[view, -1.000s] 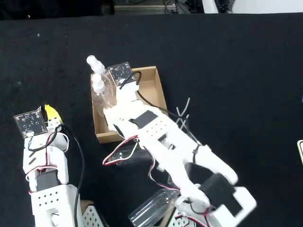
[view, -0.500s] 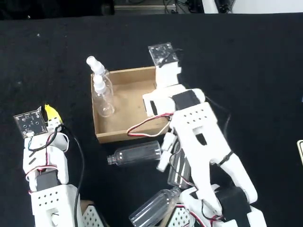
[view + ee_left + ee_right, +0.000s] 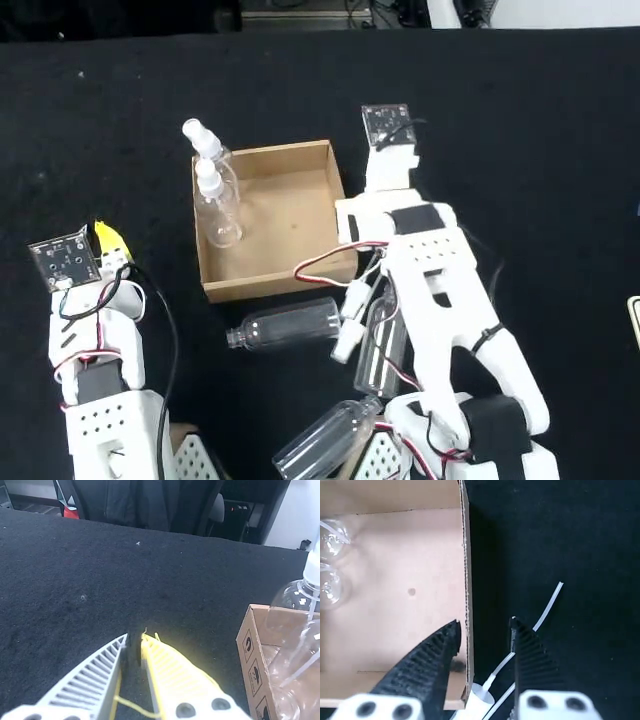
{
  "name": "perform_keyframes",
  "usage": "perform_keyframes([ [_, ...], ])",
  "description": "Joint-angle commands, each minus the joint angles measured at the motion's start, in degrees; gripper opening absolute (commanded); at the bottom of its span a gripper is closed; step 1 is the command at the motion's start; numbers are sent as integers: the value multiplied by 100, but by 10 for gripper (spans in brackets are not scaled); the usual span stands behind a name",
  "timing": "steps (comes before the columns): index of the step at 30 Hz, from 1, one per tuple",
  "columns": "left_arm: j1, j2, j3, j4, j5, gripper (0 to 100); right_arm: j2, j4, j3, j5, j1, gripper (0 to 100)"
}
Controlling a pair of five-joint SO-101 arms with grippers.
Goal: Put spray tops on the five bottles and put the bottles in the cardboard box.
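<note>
The cardboard box (image 3: 270, 215) is open at the table's middle, and two capped bottles (image 3: 215, 195) stand along its left wall. Three uncapped clear bottles lie in front of it: one (image 3: 285, 325) by the front wall, one (image 3: 380, 345) under my right arm, one (image 3: 325, 440) at the near edge. My right gripper (image 3: 485, 630) is open above the box's right wall (image 3: 465, 555), with nothing held. A white spray top (image 3: 480, 697) with its thin tube lies just outside that wall. My left gripper (image 3: 135, 642) is shut and empty, low over the cloth left of the box (image 3: 255, 655).
Black cloth covers the table. A second thin tube (image 3: 547, 605) lies on the cloth right of the box. My right arm (image 3: 420, 270) covers the ground right of the box. My left arm's base (image 3: 100, 400) stands at the near left.
My right arm has swung right, from over the box's inside to its right wall, uncovering the box floor and the lying bottles. The left arm has not moved.
</note>
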Motion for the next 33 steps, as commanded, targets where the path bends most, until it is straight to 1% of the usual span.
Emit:
perform_keyframes([
  [1, -22, 35, 136, -26, 18, 30, -303, -360, 66, 44, -62, 131],
  [5, -31, 35, 136, -26, 18, 30, -303, -404, 92, 35, -378, 131],
  [8, -48, 26, 136, -26, 18, 30, -295, -492, 127, 35, -396, 131],
  [11, -48, 18, 136, -26, 18, 30, -295, -923, 470, 53, -308, 131],
  [14, -31, 18, 136, -26, 18, 30, -295, -1398, 857, 334, -299, 130],
  [17, -31, 18, 136, -26, 18, 30, -295, -1626, 1068, 431, -290, 130],
  [23, -48, 18, 136, -26, 18, 30, -295, -1626, 1297, 440, -281, 126],
  [28, -48, 9, 136, -26, 18, 30, -303, -1618, 1367, 440, -273, 39],
  [33, -48, 9, 136, -26, 18, 30, -303, -1503, 1420, 396, -273, 29],
])
